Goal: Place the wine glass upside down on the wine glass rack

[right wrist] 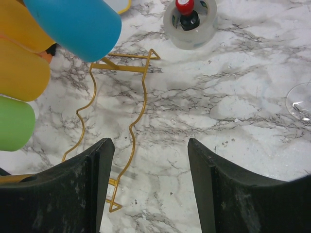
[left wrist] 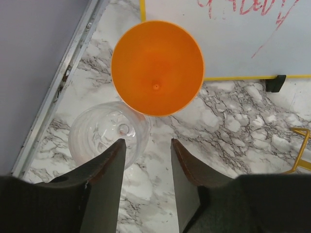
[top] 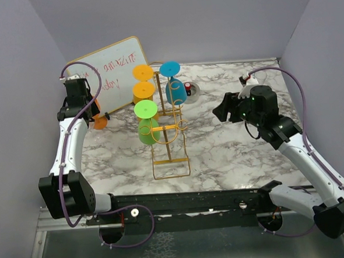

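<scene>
Wine glass [left wrist: 156, 68], the orange one, stands upright on the marble table [left wrist: 233, 126], mouth up and not yet held. Nearest the left wrist camera, the left gripper [left wrist: 148, 145] hangs above the table with its fingers [left wrist: 109, 167] spread apart and nothing between them. Just beyond the left fingertip sits a clear glass [left wrist: 109, 133]. It is touching or very nearly touching the orange bowl, and the view cannot settle which. Close behind both leans a whiteboard [left wrist: 218, 34]. To pick well, the arm would probably need to drop low and close on the stem or lower bowl from the side away from the clear glass, because a careless finger could knock that neighbour or push the orange bowl into the board. From above the stem is hidden under the bowl, so its exact place is a guess until the wrist comes lower. Farther across the table, well apart from the orange glass, stands the wine glass rack [top: 170, 141]. A green glass [top: 147, 130], hung orange glasses [top: 143, 90] and a blue glass [top: 175, 92] sit on it bowl-down, and the loops low on its right side look free. The grip should leave the foot exposed so that, once inverted, the stem can slide into a loop. The right gripper [right wrist: 150, 145] hovers by the rack with its fingers apart and empty.
</scene>
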`<state>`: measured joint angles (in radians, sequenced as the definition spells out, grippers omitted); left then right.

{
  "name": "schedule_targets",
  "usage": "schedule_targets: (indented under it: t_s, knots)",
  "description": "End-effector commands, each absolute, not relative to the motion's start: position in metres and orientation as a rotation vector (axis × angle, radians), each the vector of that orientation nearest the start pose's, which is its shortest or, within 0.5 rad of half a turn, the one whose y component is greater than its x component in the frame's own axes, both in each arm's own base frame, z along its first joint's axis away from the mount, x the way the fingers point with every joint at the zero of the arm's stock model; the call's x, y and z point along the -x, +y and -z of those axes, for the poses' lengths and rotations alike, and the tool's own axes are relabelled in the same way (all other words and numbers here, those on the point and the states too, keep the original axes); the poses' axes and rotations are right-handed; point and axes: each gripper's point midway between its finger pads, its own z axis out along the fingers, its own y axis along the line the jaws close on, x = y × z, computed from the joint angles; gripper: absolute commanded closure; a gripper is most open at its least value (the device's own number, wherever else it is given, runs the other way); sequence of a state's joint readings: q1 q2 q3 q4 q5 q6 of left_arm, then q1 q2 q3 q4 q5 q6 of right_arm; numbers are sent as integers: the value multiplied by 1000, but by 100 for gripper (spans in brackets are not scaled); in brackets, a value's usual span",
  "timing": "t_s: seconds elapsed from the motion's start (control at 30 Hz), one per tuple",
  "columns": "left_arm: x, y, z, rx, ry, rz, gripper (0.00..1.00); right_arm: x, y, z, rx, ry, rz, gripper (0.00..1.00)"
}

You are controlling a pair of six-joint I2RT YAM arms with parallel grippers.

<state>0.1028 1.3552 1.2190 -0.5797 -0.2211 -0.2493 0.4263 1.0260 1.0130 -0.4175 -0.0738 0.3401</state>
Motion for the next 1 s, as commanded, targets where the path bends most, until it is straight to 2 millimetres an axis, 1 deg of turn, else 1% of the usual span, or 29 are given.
schedule_targets:
  t_s: [0.0, 0.13, 0.23, 0.37, 0.47, 0.53, 0.63, 0.7, 0.8, 0.97]
  knots:
    - [-359, 78, -196, 545, 2242, -257, 54, -288, 167, -254, 172, 2061, -579, 33]
    - [-362, 78, -193, 537, 2256, -254, 53, -290, 168, -250, 183, 2076, -573, 33]
    - [-364, 80, -182, 530, 2288, -276, 56, -292, 168, -247, 183, 2079, -570, 33]
    - [-366, 78, -169, 523, 2321, -260, 63, -293, 171, -245, 181, 2087, -582, 33]
    - [-370, 76, -170, 515, 2319, -244, 76, -293, 173, -244, 184, 2089, -594, 33]
    - [-372, 75, -177, 506, 2306, -234, 83, -294, 174, -246, 187, 2091, -596, 33]
    - [-372, 73, -188, 498, 2292, -218, 99, -295, 174, -250, 187, 2080, -596, 33]
    - [-371, 66, -200, 478, 2289, -172, 100, -295, 175, -254, 189, 2077, -601, 33]
    - [-368, 56, -226, 438, 2256, -104, 100, -296, 176, -261, 192, 2066, -605, 33]
    - [-353, 42, -259, 392, 2215, -21, 100, -299, 177, -272, 199, 2048, -610, 33]
